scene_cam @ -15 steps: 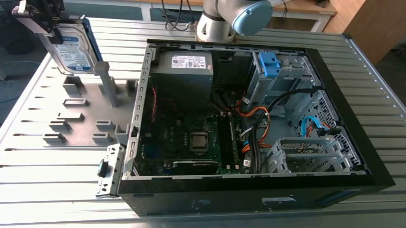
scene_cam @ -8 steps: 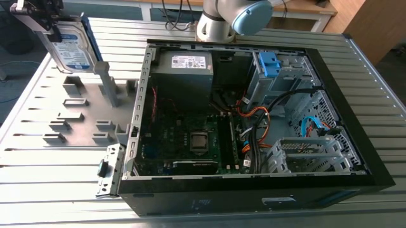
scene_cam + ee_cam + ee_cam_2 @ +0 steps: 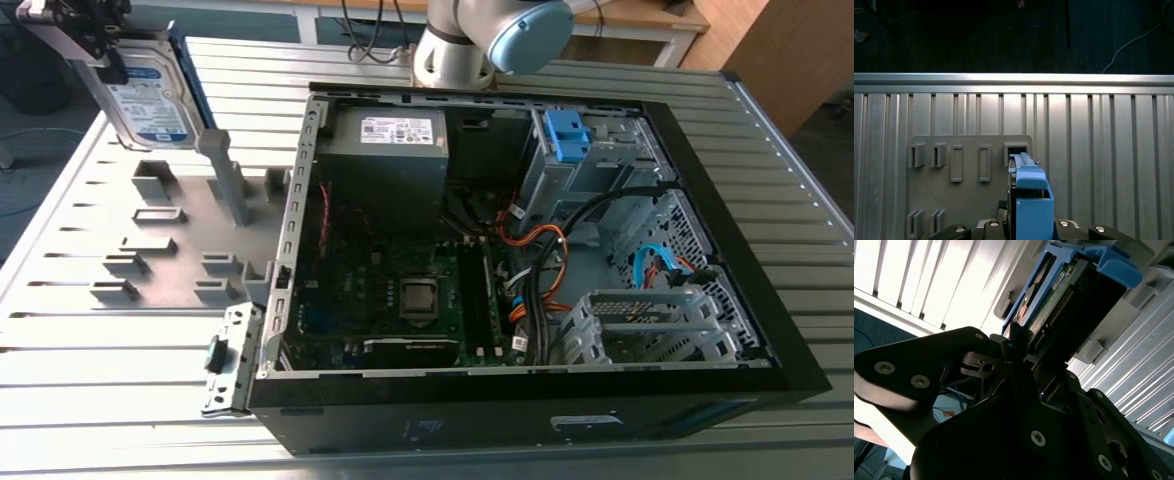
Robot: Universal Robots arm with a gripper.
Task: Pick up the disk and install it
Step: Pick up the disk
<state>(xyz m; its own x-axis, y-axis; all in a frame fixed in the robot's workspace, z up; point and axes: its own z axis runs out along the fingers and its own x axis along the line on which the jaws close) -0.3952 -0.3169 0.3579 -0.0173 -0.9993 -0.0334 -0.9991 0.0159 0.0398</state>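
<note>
The disk (image 3: pixel 144 92), a silver drive with a white-and-blue label in a blue carrier bracket, hangs upright in the air at the exterior view's far left. It is above the grey fixture plate (image 3: pixel 167 250). My gripper (image 3: pixel 96 50) is shut on its upper end. In the second wrist view the disk (image 3: pixel 1069 295) juts out from between the dark fingers (image 3: pixel 1004 347). In the first wrist view the disk's blue bracket edge (image 3: pixel 1029 200) stands over the plate's slots (image 3: pixel 1016 150).
An open black computer case (image 3: pixel 747 300) lies on the slatted metal table (image 3: pixel 120 370), with a grey power supply (image 3: pixel 387 150), a blue-latched bay (image 3: pixel 567 135), loose cables (image 3: pixel 547 250) and a metal drive cage (image 3: pixel 654 325) inside. An upright post (image 3: pixel 220 175) rises from the plate. The arm's base (image 3: pixel 461 50) stands behind the case.
</note>
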